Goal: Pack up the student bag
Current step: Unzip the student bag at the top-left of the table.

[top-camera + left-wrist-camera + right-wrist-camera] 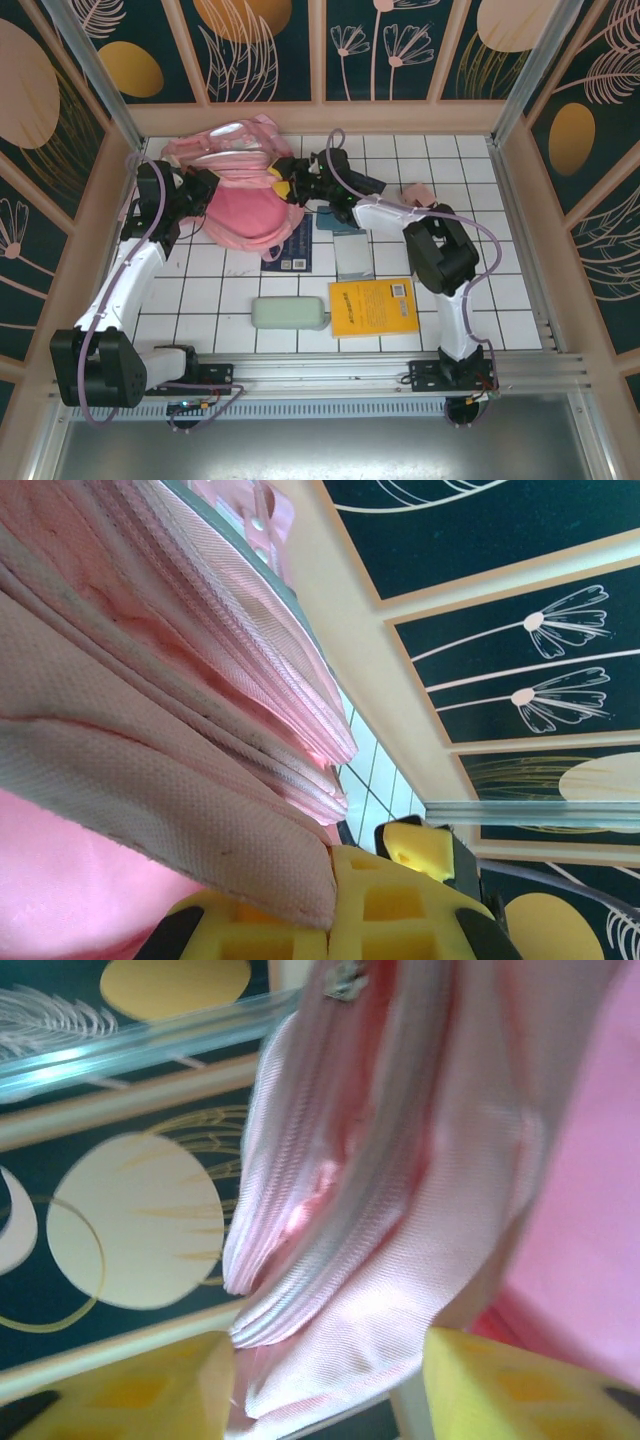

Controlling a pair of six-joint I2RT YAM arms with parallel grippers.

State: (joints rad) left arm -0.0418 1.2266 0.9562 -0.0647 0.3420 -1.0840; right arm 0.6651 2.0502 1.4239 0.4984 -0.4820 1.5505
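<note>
The student bag (245, 190) lies at the far left of the white tiled counter (500, 290), close to the back wall, with its pale pink upper part bunched up above the deeper pink body. It sits between the two arms. The left pincer (200, 188) is at the bag's left side. In the left wrist view this pincer (330, 912) is closed on the bag (150, 700), with a stitched pale edge of the fabric running down into the seam between its yellow fingers (260, 930). The right pincer (284, 184) reaches in from the right and meets the bag's right edge. In the right wrist view this pincer (330, 1385) is open: its yellow fingers (130, 1390) stand apart at either side of a hanging fold of the bag's ribbed pink fabric (380, 1190), which fills the gap between them. Nearer the arm bases, well apart from the bag, a yellow book (373, 306) lies flat just beside a pale green case (289, 313). A dark blue booklet (290, 250) lies at the bag's near edge, partly under it. A silvery flat sheet (351, 255) lies to its right, near the right arm.
</note>
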